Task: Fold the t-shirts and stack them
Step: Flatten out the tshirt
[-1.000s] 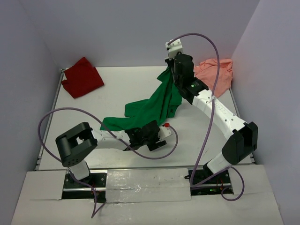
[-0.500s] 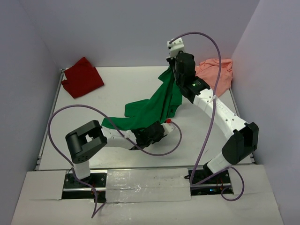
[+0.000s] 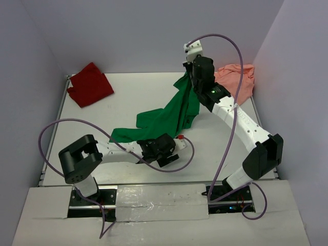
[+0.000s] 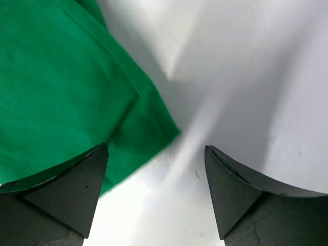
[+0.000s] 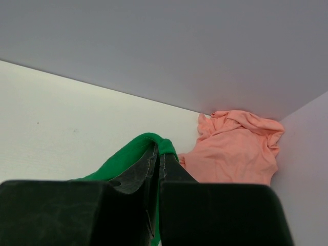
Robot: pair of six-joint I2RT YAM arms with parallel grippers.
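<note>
R gripper pinches green tee aloft; L gripper agape over its edge

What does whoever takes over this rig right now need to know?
Right gripper: shut on the green t-shirt, holding one end lifted at the far side.
Left gripper: open, low over that shirt's near corner, gripping nothing.
Dark red t-shirt: bunched at the table's far left corner. Salmon pink t-shirt: bunched at the far right.
Done: nothing stacked, none looks neatly folded.
Left: fold all three, then stack.
</note>
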